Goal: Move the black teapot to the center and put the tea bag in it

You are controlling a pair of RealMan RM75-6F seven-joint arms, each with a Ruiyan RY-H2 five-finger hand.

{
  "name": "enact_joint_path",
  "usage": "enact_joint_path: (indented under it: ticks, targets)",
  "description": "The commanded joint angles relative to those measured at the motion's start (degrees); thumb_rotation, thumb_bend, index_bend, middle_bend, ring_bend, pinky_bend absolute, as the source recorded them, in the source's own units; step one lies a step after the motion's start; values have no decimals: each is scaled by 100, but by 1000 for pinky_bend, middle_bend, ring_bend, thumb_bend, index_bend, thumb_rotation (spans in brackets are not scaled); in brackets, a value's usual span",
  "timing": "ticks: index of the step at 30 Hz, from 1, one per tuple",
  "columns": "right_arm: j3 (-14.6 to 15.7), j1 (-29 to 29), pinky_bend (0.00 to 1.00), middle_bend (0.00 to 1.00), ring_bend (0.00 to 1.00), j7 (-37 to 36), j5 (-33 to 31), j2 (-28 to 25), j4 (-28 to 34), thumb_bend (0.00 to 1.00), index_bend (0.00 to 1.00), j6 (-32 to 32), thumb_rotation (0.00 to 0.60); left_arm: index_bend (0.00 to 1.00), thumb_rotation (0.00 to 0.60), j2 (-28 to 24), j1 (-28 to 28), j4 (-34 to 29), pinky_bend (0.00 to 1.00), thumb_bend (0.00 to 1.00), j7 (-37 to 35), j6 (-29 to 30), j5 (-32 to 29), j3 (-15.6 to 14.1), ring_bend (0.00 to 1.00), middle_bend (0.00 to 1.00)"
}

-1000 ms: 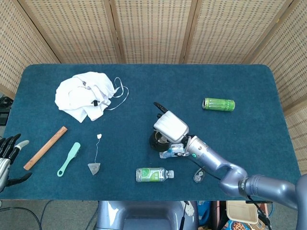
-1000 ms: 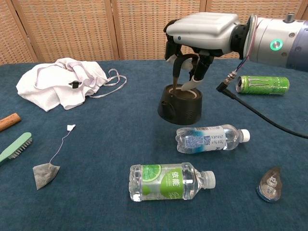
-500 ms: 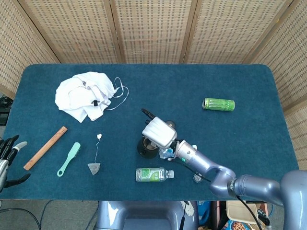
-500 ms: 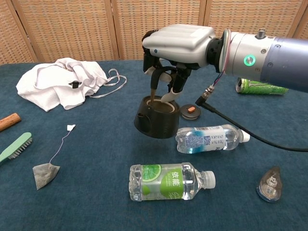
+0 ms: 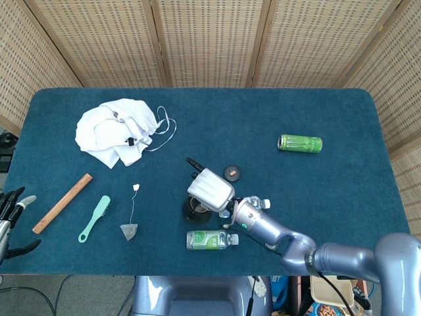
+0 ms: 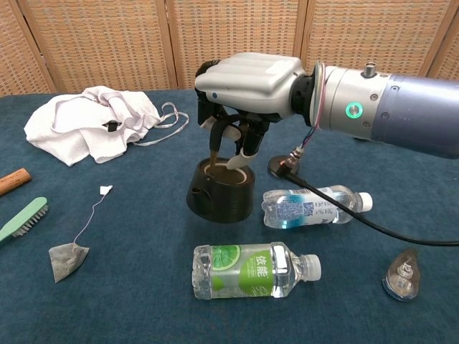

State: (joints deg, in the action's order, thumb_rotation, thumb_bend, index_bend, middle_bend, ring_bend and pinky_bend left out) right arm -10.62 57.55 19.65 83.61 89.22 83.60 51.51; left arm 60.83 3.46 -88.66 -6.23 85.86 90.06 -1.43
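Note:
The black teapot (image 6: 221,193) hangs lidless just above the blue table, left of a clear water bottle; in the head view the teapot (image 5: 194,210) is mostly hidden under my right hand. My right hand (image 6: 247,75) hangs over it with fingers closed around its top handle, gripping it. The right hand (image 5: 210,189) sits near the table's middle front. The pot's black lid (image 5: 231,172) lies behind it, apart. The tea bag (image 6: 68,259) lies flat to the left with its string and tag; in the head view the tea bag (image 5: 129,230) is beside a green brush. My left hand (image 5: 10,210) waits off the table's left front corner, fingers apart, empty.
A clear water bottle (image 6: 315,206) and a green-labelled bottle (image 6: 254,271) lie close to the teapot's right and front. A white cloth (image 5: 118,130), wooden stick (image 5: 62,203) and green brush (image 5: 95,218) lie at the left. A green can (image 5: 300,143) lies at the right.
My right hand has carried the teapot left and toward the front edge. The lid, hidden before, now lies uncovered behind the pot. The left hand has barely moved.

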Motion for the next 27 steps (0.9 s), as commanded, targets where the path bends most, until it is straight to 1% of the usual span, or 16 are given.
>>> enact_joint_path:
  ticks: [1, 13, 27]
  targets:
    - [30, -2, 127, 834, 544, 27, -9, 34, -28, 316, 883, -7, 600, 135, 600, 3, -3, 12, 0, 163, -10, -3, -6, 1, 41, 25]
    - [100, 29, 127, 829, 544, 101, 13, 182, -119, 316, 883, -27, 600, 135, 600, 16, 5, 23, 0, 163, -15, -19, 0, 7, 41, 25]
    - [249, 20, 127, 815, 543, 185, 105, 390, -415, 316, 883, -21, 600, 135, 600, 32, 7, 31, 0, 163, 0, -59, -16, 3, 41, 25]
